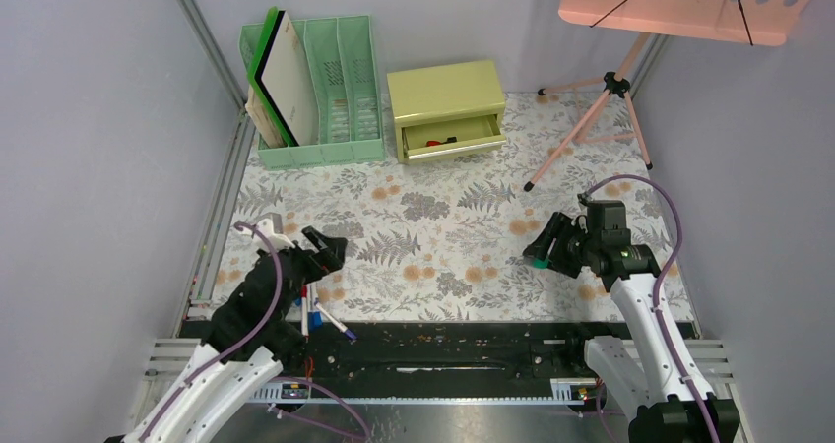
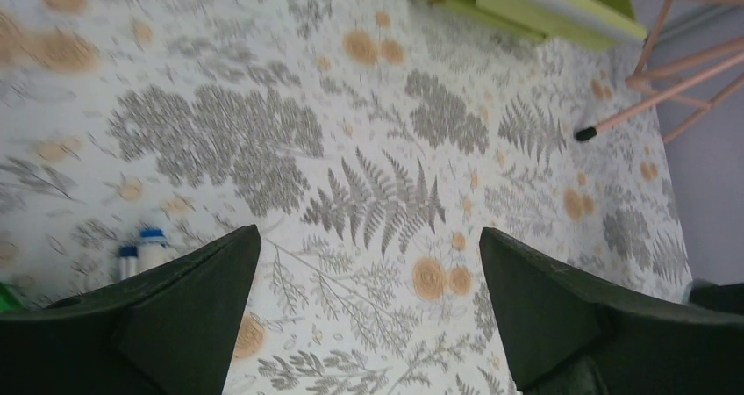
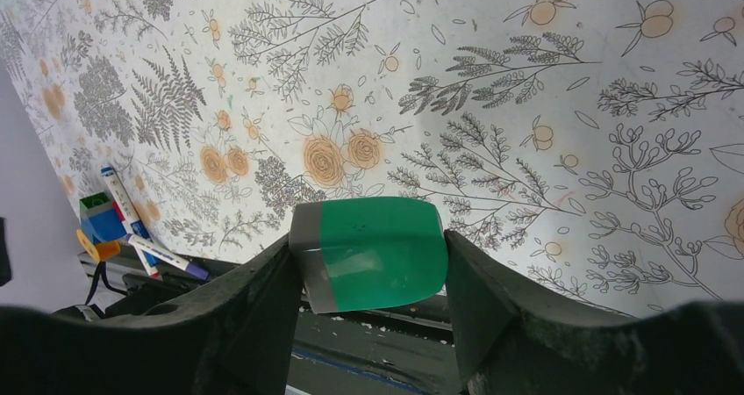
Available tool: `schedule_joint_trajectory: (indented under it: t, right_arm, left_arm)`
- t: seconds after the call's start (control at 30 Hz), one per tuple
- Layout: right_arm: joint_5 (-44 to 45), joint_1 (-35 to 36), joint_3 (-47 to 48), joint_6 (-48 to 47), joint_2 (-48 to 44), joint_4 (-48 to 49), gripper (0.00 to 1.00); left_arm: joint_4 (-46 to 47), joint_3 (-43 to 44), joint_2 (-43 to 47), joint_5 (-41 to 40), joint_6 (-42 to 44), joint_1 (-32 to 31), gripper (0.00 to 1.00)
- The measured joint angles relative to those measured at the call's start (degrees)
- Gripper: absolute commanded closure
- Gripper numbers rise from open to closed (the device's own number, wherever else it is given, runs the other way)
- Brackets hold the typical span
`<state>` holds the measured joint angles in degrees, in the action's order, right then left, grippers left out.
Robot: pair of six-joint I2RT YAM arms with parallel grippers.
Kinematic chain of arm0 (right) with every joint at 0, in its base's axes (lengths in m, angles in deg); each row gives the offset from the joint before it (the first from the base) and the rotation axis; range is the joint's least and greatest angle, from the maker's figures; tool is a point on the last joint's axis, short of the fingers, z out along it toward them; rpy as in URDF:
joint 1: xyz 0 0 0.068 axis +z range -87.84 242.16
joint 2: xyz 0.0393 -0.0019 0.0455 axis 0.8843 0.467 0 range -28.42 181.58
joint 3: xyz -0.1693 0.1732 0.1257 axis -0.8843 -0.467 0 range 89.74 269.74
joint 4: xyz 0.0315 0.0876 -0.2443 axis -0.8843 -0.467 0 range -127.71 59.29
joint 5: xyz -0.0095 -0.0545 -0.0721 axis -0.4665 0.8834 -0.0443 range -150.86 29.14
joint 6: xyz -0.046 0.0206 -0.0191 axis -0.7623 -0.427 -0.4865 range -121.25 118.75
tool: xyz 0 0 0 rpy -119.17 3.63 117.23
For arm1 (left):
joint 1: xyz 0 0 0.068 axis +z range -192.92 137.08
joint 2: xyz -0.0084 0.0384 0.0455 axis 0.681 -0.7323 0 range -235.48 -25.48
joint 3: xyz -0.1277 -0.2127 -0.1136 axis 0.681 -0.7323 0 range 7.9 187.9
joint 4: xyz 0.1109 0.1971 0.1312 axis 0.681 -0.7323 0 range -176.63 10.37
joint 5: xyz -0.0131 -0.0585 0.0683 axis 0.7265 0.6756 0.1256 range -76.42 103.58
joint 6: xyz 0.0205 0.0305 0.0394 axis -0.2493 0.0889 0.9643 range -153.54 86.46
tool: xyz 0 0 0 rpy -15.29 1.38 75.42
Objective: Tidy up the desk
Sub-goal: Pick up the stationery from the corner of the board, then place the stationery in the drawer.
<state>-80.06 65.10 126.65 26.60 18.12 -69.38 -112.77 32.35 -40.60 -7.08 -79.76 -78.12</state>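
The desk surface, pale and printed with grey ferns and orange flowers, fills the floor of the enclosure. The yellow-green drawer chest stands against its far edge. The chest's lower drawer is pulled out, and something small and red lies inside, too small to identify.

Just left of the chest stands a mint-green file rack, with flat boards leaning in its leftmost slot. To the right of the chest stands a pink tripod stand, one foot reaching toward the chest, with a pink perforated panel on top.

The left gripper is well in front of the chest and to its left, above bare surface. Its jaws are spread wide with nothing between them. The left wrist view shows only fern print in the gap.

The right gripper is in front of the chest and to its right. Its jaws are clamped on a green object with a grey end, possibly a whiteboard eraser.

A few white markers with blue caps lie farthest from the chest, by the near edge next to the left arm.
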Motion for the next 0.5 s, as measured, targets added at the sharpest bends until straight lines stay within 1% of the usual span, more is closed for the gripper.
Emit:
schedule_joint_trajectory:
  t: [0.1, 0.17, 0.3, 0.5]
  right_arm:
    - [-0.5, 0.0, 0.0, -0.1, 0.0, -0.1, 0.64]
    - [-0.9, 0.0, 0.0, -0.2, 0.0, -0.1, 0.64]
    - [-1.1, 0.0, 0.0, -0.2, 0.3, -0.2, 0.64]
    - [-1.1, 0.0, 0.2, -0.2, 2.3, -0.5, 0.64]
  left_arm:
    - [-0.3, 2.0, 2.7, -3.0, 5.6, 0.0, 0.01]
    - [-0.2, 3.5, 3.0, -4.6, 10.8, 0.0, 0.01]
    - [0.3, 4.4, 3.0, -6.7, 17.7, 0.0, 0.01]
    - [1.7, 4.2, 3.0, -7.3, 23.9, 0.0, 0.02]
